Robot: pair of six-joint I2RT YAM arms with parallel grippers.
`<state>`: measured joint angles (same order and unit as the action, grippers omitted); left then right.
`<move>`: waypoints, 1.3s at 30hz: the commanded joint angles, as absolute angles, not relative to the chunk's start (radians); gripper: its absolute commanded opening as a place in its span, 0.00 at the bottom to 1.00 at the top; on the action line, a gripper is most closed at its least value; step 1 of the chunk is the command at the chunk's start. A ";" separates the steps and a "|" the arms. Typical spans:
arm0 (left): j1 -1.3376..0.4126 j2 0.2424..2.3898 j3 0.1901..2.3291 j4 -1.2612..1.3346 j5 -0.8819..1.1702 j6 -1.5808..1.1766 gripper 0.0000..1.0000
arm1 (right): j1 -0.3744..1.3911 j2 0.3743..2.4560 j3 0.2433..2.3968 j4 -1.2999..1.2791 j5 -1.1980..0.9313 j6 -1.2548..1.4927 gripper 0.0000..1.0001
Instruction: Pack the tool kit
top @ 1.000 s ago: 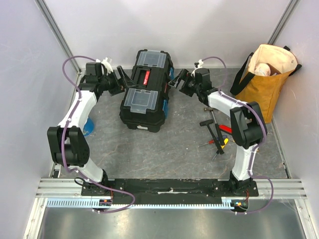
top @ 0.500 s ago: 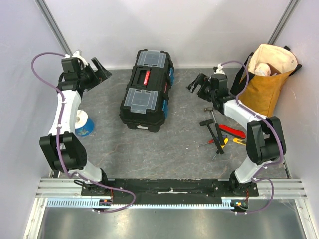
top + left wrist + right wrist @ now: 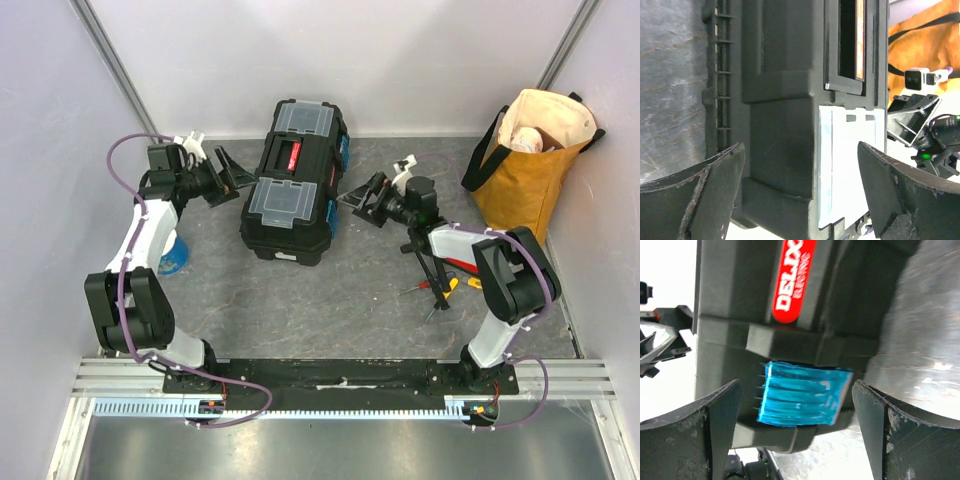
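Left gripper [image 3: 232, 174] and right gripper [image 3: 359, 203], both wide open and empty, flank 1 closed black toolbox [image 3: 293, 182]. It looks rigid and heavy; its blue latch [image 3: 802, 394] offers a hold.

Open end effector [image 3: 796, 387], blk toolbox [image 3: 730, 315], blue latch [image 3: 802, 395]

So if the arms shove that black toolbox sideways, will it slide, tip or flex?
Probably stiff: the toolbox is moulded, ribbed hard plastic. Likely slides rather than tips, lying broad and low on the table. Its smooth walls may be slippery; the ridged blue latch looks grippier.
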<state>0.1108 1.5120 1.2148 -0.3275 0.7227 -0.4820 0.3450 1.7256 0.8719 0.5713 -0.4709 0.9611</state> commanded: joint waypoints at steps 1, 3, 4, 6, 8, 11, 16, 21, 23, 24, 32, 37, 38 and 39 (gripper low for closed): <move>0.075 1.476 1.222 -0.329 0.732 -0.465 0.98 | 0.402 1.795 0.910 0.749 -0.526 1.080 0.98; 0.064 1.499 1.255 -0.400 0.703 -0.430 0.98 | 0.417 1.810 0.908 0.742 -0.505 1.088 0.98; 0.063 1.506 1.259 -0.419 0.701 -0.423 0.98 | 0.423 1.813 0.902 0.742 -0.491 1.088 0.98; 0.057 1.514 1.252 -0.420 0.695 -0.419 0.98 | 0.434 1.824 0.896 0.750 -0.480 1.077 0.98; 0.048 1.519 1.244 -0.422 0.690 -0.417 0.98 | 0.440 1.842 0.894 0.765 -0.482 1.072 0.98; 0.034 1.546 1.244 -0.443 0.690 -0.407 0.97 | 0.452 1.867 0.881 0.817 -0.492 1.084 0.98; -0.020 1.607 1.238 -0.479 0.715 -0.403 0.96 | 0.454 1.916 0.832 0.913 -0.526 1.098 0.98; -0.049 1.640 1.238 -0.502 0.715 -0.399 0.94 | 0.454 1.965 0.782 1.046 -0.561 1.123 0.98; -0.054 1.644 1.239 -0.506 0.722 -0.397 0.95 | 0.454 2.006 0.781 1.164 -0.590 1.181 0.98; -0.055 1.647 1.239 -0.508 0.730 -0.397 0.94 | 0.454 2.031 0.787 1.239 -0.613 1.227 0.98; -0.061 1.670 1.252 -0.518 0.758 -0.402 0.94 | 0.457 2.204 0.853 1.707 -0.719 1.528 0.98; -0.072 1.686 1.262 -0.523 0.765 -0.406 0.94 | 0.468 2.191 0.888 1.712 -0.759 1.514 0.98; -0.072 1.690 1.266 -0.526 0.764 -0.407 0.94 | 0.471 2.192 0.891 1.713 -0.761 1.513 0.98; -0.075 1.695 1.267 -0.529 0.762 -0.407 0.94 | 0.472 2.189 0.891 1.715 -0.762 1.508 0.98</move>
<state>0.0063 1.6215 1.2793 -0.4541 0.7361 -0.4198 0.4278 2.1754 0.8539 1.3529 -0.6605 1.5234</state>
